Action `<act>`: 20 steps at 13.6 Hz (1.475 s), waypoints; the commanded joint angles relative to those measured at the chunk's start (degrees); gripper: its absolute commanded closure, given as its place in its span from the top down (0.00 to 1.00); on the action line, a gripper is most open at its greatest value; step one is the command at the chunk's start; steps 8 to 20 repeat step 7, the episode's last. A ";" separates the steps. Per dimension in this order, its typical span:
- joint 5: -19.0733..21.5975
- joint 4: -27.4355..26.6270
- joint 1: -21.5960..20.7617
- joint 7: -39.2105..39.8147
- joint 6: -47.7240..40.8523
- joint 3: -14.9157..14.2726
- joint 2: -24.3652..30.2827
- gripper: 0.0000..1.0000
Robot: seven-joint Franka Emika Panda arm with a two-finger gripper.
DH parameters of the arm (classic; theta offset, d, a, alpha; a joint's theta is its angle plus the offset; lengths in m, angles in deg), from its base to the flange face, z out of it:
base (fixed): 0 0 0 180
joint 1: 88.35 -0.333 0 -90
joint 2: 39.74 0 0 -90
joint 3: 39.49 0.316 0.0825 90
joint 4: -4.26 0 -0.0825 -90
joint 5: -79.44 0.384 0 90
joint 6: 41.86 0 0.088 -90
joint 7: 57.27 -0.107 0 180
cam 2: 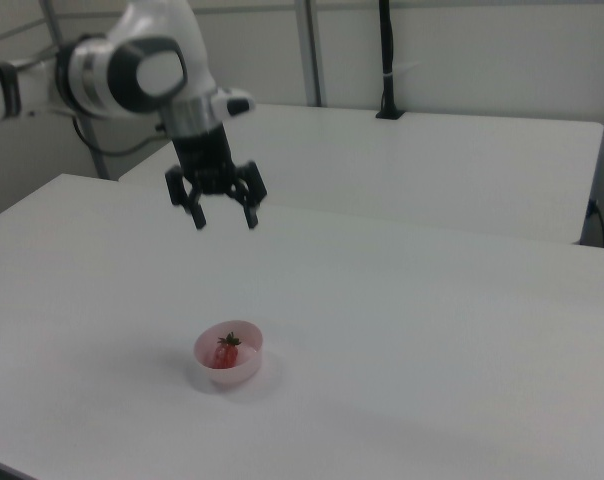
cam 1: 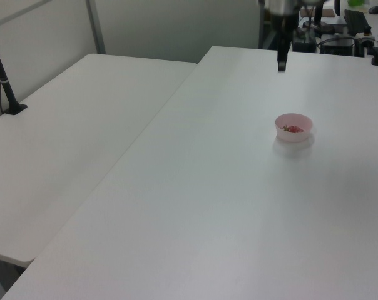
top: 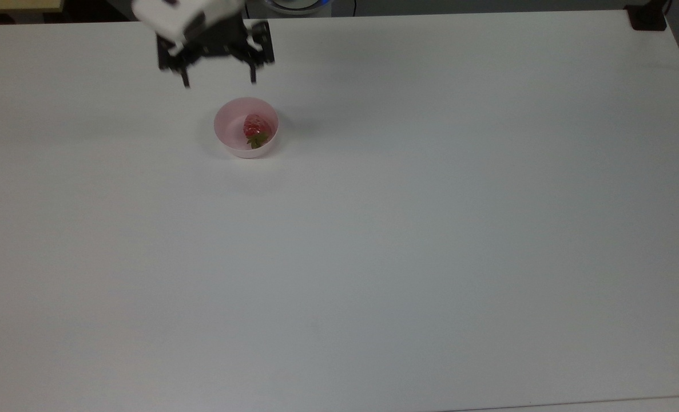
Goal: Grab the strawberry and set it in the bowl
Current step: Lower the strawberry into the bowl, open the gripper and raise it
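The strawberry (top: 254,129) (cam 2: 225,350) (cam 1: 293,129), red with a green cap, lies inside the pale pink bowl (top: 228,134) (cam 2: 244,366) (cam 1: 301,132) on the white table. My gripper (top: 219,82) (cam 2: 224,219) hangs open and empty well above the bowl, its two black fingers spread wide. In the top view it sits just beyond the bowl towards the far edge. In the left view the gripper (cam 1: 281,64) appears edge-on above and behind the bowl.
The white table (top: 408,229) stretches wide around the bowl. A second white table (cam 1: 64,162) stands alongside it in the left view. A black post (cam 2: 386,60) rises at the far table's back in the right view, and a dark block (top: 647,17) sits at the top view's far right corner.
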 commanded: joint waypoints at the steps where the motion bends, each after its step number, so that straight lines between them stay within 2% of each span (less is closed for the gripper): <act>1: 2.61 3.33 1.91 -0.92 -7.69 2.21 3.53 1.00; 2: 5.76 3.07 2.35 -0.92 -7.78 2.22 3.89 1.00; 3: 6.92 3.07 2.96 -1.01 -7.26 1.78 3.72 1.00; 7: 7.19 2.89 2.35 -1.27 -6.72 -0.85 3.54 1.00; 20: 7.19 2.89 2.35 -1.27 -6.72 -0.85 3.54 1.00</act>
